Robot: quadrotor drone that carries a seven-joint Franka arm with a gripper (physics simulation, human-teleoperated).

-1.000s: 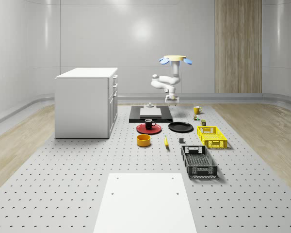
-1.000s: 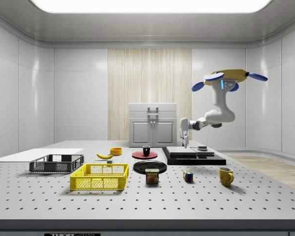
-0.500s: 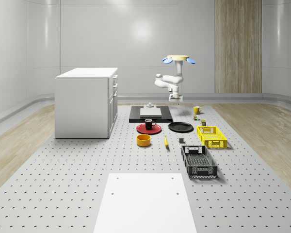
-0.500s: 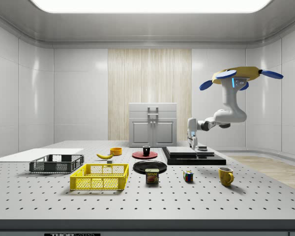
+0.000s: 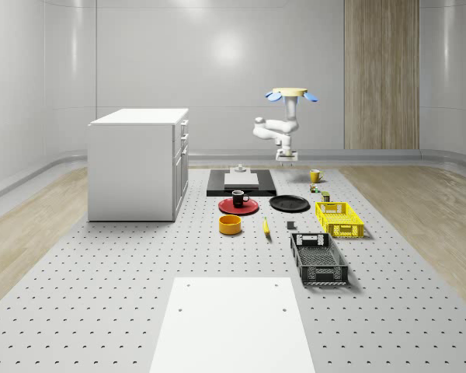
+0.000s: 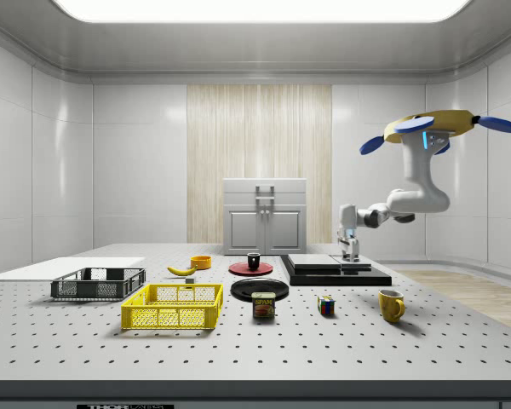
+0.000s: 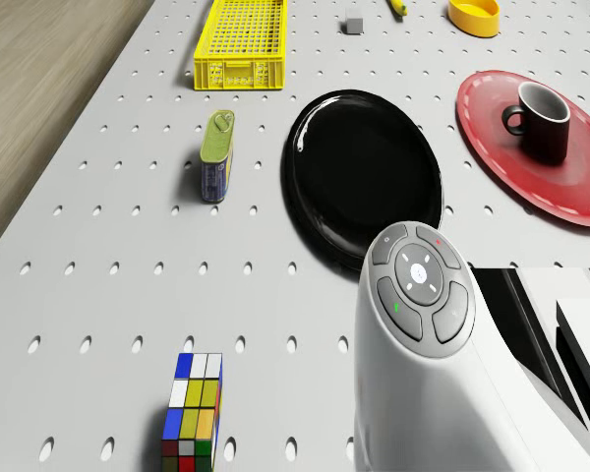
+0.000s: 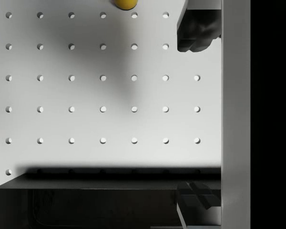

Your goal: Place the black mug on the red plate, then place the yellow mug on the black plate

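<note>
**A:** How are the jaws standing?

**B:** They are gaping wide and gripping nothing. In the wrist view the two fingers point(image 8: 195, 31) are sitting far apart, with bare tabletop point(image 8: 86, 95) showing between them.

**A:** Where are they hanging, reckoned from the black plate point(image 5: 289, 203)?

**B:** They are hanging in the air beyond the black plate, on its far side in the whole-scene view. They are pointing down at the tabletop just beside the edge of the dark platform point(image 5: 241, 183).

**A:** And the arm and drone?

**B:** The arm point(image 5: 276, 132) is bending up from the jaws to the drone point(image 5: 291, 94). The drone is hovering high above, beyond the black plate too.

**A:** Where is the black mug point(image 5: 238, 198) sitting?

**B:** It is standing upright on the red plate point(image 5: 238, 206), just beside the black plate, to the whole-scene view's left of it.

**A:** And the yellow mug point(image 5: 315, 176)?

**B:** It is standing on the tabletop, well beyond the black plate and toward the whole-scene view's right. It is lying apart from the jaws, and nothing is resting on the black plate.

**A:** What else is lying near that plate?

**B:** In the drone view, a can point(image 7: 214, 154) is lying near it, a colour cube point(image 7: 193, 408) is sitting farther off, and a yellow crate point(image 7: 241, 44) is lying past the can.
</note>
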